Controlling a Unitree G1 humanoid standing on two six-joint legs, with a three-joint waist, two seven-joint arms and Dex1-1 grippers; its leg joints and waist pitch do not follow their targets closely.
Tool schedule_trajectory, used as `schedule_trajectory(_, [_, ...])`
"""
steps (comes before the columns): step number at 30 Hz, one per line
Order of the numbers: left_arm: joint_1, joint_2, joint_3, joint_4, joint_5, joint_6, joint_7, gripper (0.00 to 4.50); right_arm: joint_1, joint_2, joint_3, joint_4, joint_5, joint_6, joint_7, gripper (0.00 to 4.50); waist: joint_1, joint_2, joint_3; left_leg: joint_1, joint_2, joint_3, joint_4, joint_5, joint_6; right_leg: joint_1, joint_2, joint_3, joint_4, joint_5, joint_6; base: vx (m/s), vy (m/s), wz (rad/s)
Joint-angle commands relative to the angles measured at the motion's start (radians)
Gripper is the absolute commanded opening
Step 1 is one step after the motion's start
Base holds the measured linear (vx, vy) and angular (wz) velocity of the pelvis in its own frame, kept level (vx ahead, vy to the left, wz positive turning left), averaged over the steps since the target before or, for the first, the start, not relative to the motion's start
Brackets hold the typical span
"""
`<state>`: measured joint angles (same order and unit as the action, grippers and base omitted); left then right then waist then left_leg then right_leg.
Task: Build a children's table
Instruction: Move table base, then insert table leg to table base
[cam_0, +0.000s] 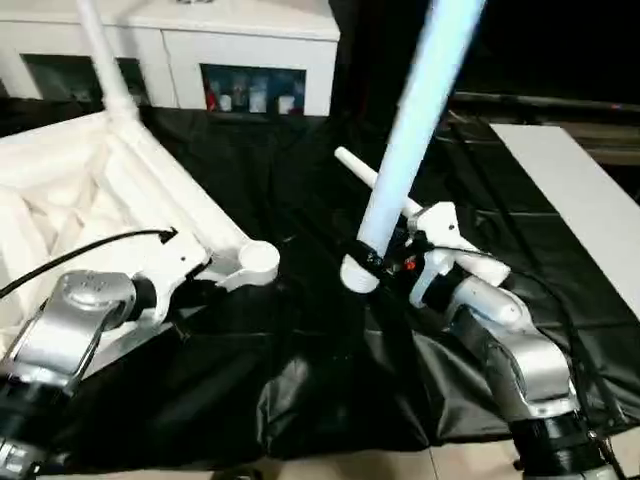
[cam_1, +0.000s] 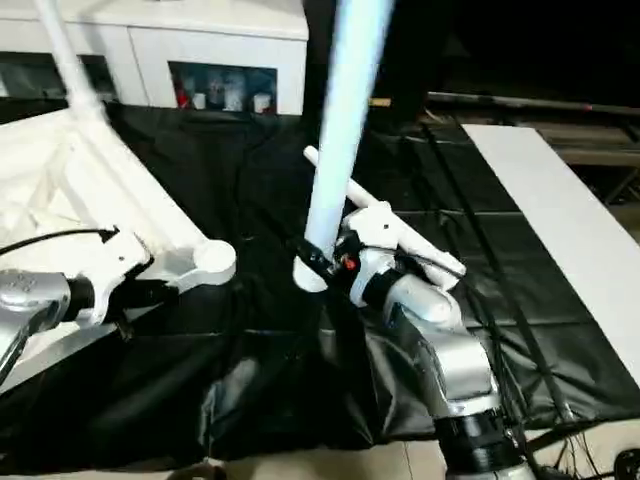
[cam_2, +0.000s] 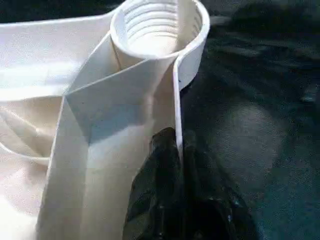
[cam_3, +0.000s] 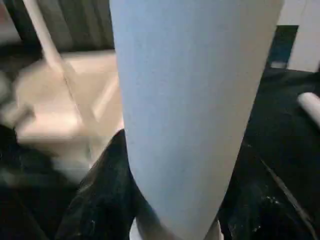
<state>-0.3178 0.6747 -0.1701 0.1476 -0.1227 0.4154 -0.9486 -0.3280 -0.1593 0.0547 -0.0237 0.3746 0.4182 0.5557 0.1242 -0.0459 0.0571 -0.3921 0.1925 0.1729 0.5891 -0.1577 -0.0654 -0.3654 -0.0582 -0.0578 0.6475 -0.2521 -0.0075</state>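
The upturned tabletop lies on the black cloth. The left gripper pinches its side wall just left of the empty corner socket. The right gripper clamps an upright leg nearby.

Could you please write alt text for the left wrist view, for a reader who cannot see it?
The left tool's black fingers pinch the thin side wall of the white plastic ribbed tabletop, just below its round, threaded corner socket. Black sheeting lies beside it.
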Motion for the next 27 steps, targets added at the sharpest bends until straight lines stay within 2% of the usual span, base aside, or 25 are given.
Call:
schedule_trajectory(1, [-0.004,-0.065,-0.04,-0.125,-0.105,-0.068,-0.088,0.0,-0.026,0.003,-0.038,-0.001,0.067,0.055,0.016,1.86,-0.007,0.016,-0.066,0.041,0.047,-0.013,-0.073,-0.161,-0.015,0.021,-0.083,0.051,-0.067,0.04,-0.184,0.0,0.0,0.0])
schedule_trajectory(2, [0.0,-0.083,-0.075,-0.162,-0.112,-0.069,-0.109,0.0,-0.037,-0.002,-0.042,0.004,0.11,0.105,0.053,1.86,0.003,0.02,-0.066,0.045,0.049,-0.01,-0.073,-0.166,-0.02,0.016,-0.083,0.05,-0.068,0.028,-0.184,0.0,0.0,0.0])
schedule_trajectory(3, [0.001,-0.088,-0.089,-0.17,-0.112,-0.071,-0.118,0.0,-0.041,-0.007,-0.04,0.004,0.12,0.121,0.066,1.86,0.011,0.021,-0.066,0.046,0.051,-0.01,-0.074,-0.179,-0.026,0.016,-0.083,0.05,-0.068,0.018,-0.178,0.0,0.0,0.0])
schedule_trajectory(4, [0.003,-0.098,-0.113,-0.184,-0.112,-0.063,-0.13,0.0,-0.047,-0.021,-0.03,0.004,0.134,0.146,0.097,1.86,0.015,0.02,-0.063,0.049,0.05,-0.007,-0.075,-0.204,-0.034,0.01,-0.082,0.05,-0.071,-0.001,-0.173,0.0,0.0,0.0])
schedule_trajectory(8, [-0.005,-0.128,-0.144,-0.166,-0.07,-0.086,-0.113,0.0,-0.053,-0.067,0.012,-0.014,0.138,0.199,0.162,1.86,0.03,0.013,-0.06,0.043,0.049,-0.006,-0.079,-0.232,-0.051,0.015,-0.09,0.054,-0.082,-0.088,-0.138,0.0,0.0,0.0])
schedule_trajectory(11, [-0.027,-0.143,-0.146,-0.114,0.001,-0.106,-0.06,0.0,-0.05,-0.113,0.08,-0.003,0.073,0.191,0.19,1.86,0.026,0.01,-0.057,0.038,0.05,-0.012,-0.085,-0.275,-0.078,0.015,-0.095,0.054,-0.094,-0.21,-0.098,0.0,0.0,0.0])
schedule_trajectory(13, [-0.035,-0.139,-0.146,-0.097,0.019,-0.106,-0.048,0.0,-0.053,-0.122,0.096,0.011,0.044,0.179,0.183,1.86,0.022,0.007,-0.056,0.038,0.049,-0.013,-0.086,-0.287,-0.083,0.014,-0.098,0.055,-0.098,-0.247,-0.094,0.0,0.0,0.0])
schedule_trajectory(14, [-0.038,-0.134,-0.146,-0.092,0.022,-0.105,-0.047,0.0,-0.059,-0.118,0.089,0.022,0.045,0.183,0.175,1.86,0.016,0.005,-0.057,0.032,0.047,-0.015,-0.086,-0.282,-0.084,0.017,-0.099,0.054,-0.097,-0.264,-0.093,0.0,0.0,0.0])
schedule_trajectory(17, [-0.043,-0.12,-0.144,-0.087,0.025,-0.092,-0.039,0.0,-0.072,-0.126,0.088,0.034,0.045,0.197,0.177,1.86,0.006,0.005,-0.056,0.031,0.047,-0.017,-0.086,-0.284,-0.078,0.015,-0.097,0.052,-0.099,-0.271,-0.102,0.0,0.0,0.0])
schedule_trajectory(20, [-0.04,-0.103,-0.147,-0.077,0.039,-0.095,-0.053,0.0,-0.083,-0.136,0.094,0.054,0.037,0.189,0.18,1.86,0.006,0.006,-0.058,0.037,0.048,-0.014,-0.083,-0.274,-0.071,0.009,-0.094,0.054,-0.097,-0.241,-0.113,0.0,0.0,0.0])
schedule_trajectory(22, [-0.039,-0.104,-0.145,-0.074,0.041,-0.098,-0.06,0.0,-0.089,-0.135,0.093,0.072,0.032,0.181,0.177,1.86,0.004,0.005,-0.058,0.035,0.047,-0.013,-0.082,-0.264,-0.069,0.011,-0.092,0.054,-0.094,-0.216,-0.124,0.0,0.0,0.0])
schedule_trajectory(23, [-0.039,-0.106,-0.145,-0.074,0.039,-0.099,-0.07,0.0,-0.098,-0.126,0.089,0.097,0.025,0.169,0.17,1.86,0.006,0.007,-0.06,0.04,0.048,-0.012,-0.08,-0.257,-0.067,0.007,-0.091,0.054,-0.093,-0.193,-0.131,0.0,0.0,0.0])
schedule_trajectory(26, [-0.041,-0.108,-0.148,-0.073,0.034,-0.106,-0.082,0.0,-0.115,-0.109,0.085,0.142,0.013,0.153,0.166,1.86,0.006,0.007,-0.062,0.038,0.047,-0.011,-0.08,-0.246,-0.069,0.01,-0.09,0.052,-0.089,-0.166,-0.143,0.0,0.0,0.0])
schedule_trajectory(27, [-0.043,-0.107,-0.153,-0.073,0.031,-0.104,-0.084,0.0,-0.122,-0.103,0.087,0.159,0.013,0.151,0.17,1.86,0.007,0.017,-0.062,0.039,0.047,-0.012,-0.079,-0.248,-0.071,0.009,-0.09,0.052,-0.086,-0.155,-0.144,0.0,0.0,0.0])
